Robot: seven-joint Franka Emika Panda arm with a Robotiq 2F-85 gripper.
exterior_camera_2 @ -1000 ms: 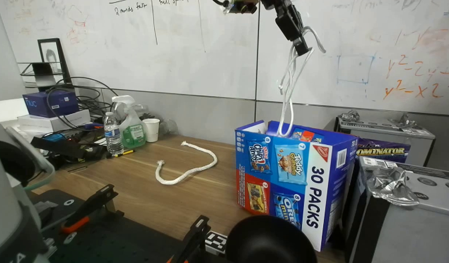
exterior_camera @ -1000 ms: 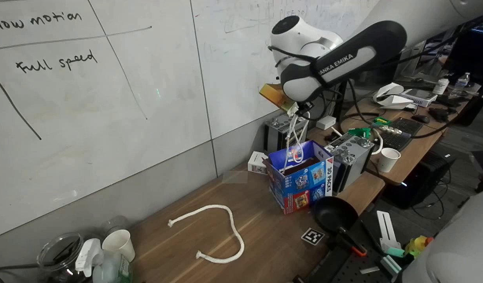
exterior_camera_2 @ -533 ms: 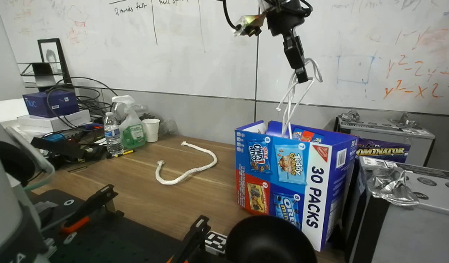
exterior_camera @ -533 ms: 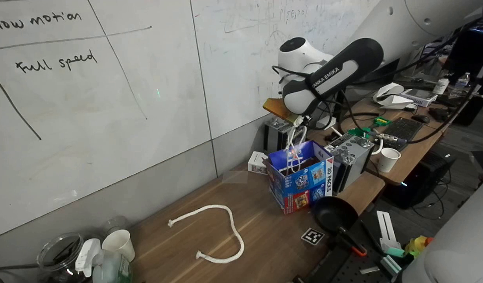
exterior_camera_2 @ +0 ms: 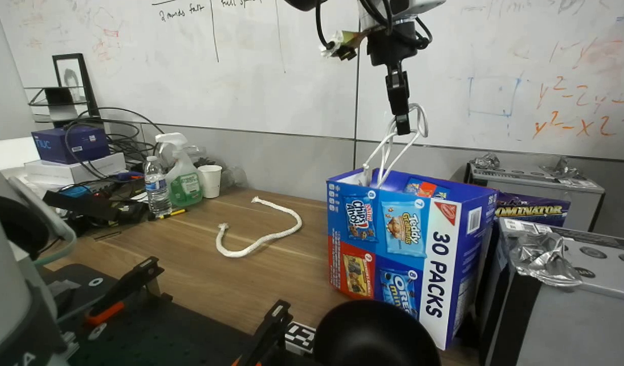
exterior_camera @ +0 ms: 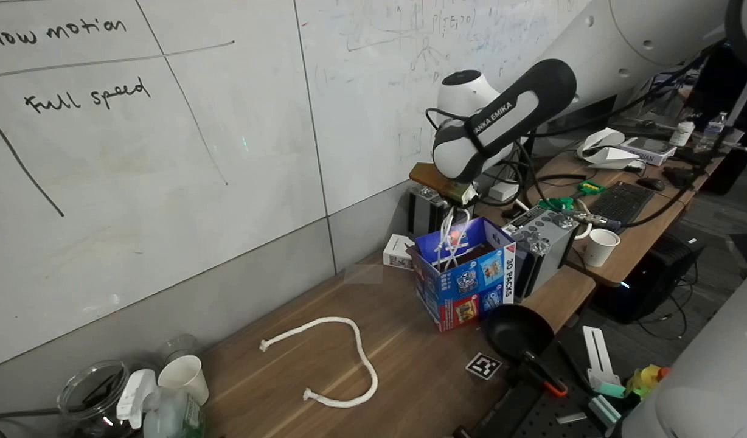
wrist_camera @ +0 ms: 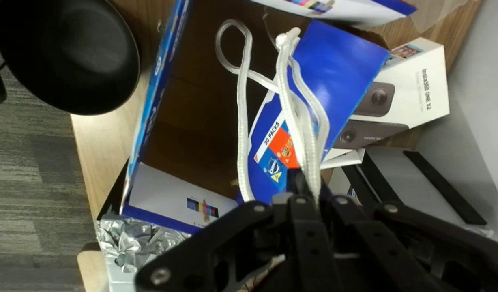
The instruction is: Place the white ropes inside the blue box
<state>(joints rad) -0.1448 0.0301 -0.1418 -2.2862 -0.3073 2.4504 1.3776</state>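
1 bundle of white ropes (wrist_camera: 288, 105) is brought lower, 1 loose end now down at the mouth of the blue box (exterior_camera_2: 406, 254), strands dipping inside: release looks close! Above the blue box, the bundle is pinched by the gripper (exterior_camera_2: 403, 126). Apart from the blue box, 1 thicker rope (exterior_camera_2: 263, 239) is left on the table (exterior_camera_2: 286, 274).

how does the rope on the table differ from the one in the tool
The held rope hangs from the tool, while the loose rope lies on the table. The held rope loops and crosses over itself; the loose rope makes one open curve without crossing. The held rope's lower part reaches into the box; the loose rope is outside it. The held rope looks thinner than the loose rope. Both are white.
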